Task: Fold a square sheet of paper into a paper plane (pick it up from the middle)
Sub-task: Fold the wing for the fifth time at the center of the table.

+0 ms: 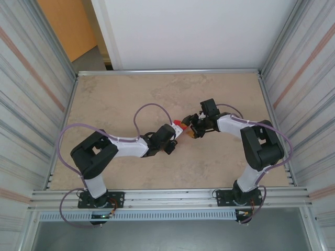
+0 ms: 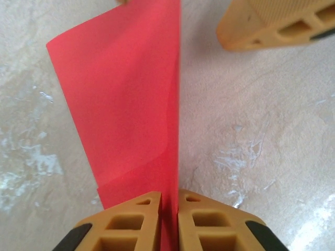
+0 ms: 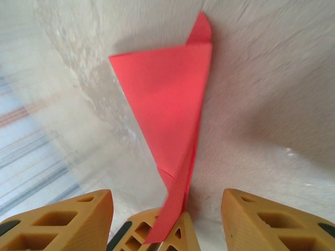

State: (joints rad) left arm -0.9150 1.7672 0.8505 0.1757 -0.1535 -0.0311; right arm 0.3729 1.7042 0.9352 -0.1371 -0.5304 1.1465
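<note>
1. The red paper sheet (image 2: 125,104) is held on edge near mid-table, between the two arms, over the table (image 1: 131,94). Whether its far tip touches the surface cannot be told.
2. The left gripper (image 2: 170,214) is clamped on the sheet's near edge, jaws pressed together with the paper pinched between them.
3. The right gripper (image 3: 165,201) is spread wide, with a finger on either side of the sheet and no contact seen. Nothing is gripped by it. One of its fingers (image 2: 272,23) is seen beside the sheet's far end in the left wrist view.
4. Judged done: the sheet is picked up and at least one fold is made. Doubled layers and a crease line are seen in the left wrist view. A tapered, roughly triangular outline with a small flap at the far tip is seen in the right wrist view.
5. Judged left: no finished dart is seen, and no wings or clean nose can be made out. Further creases and the wing folds are taken to remain. The fold count cannot be told.
6. Stage is judged early to middle.
</note>
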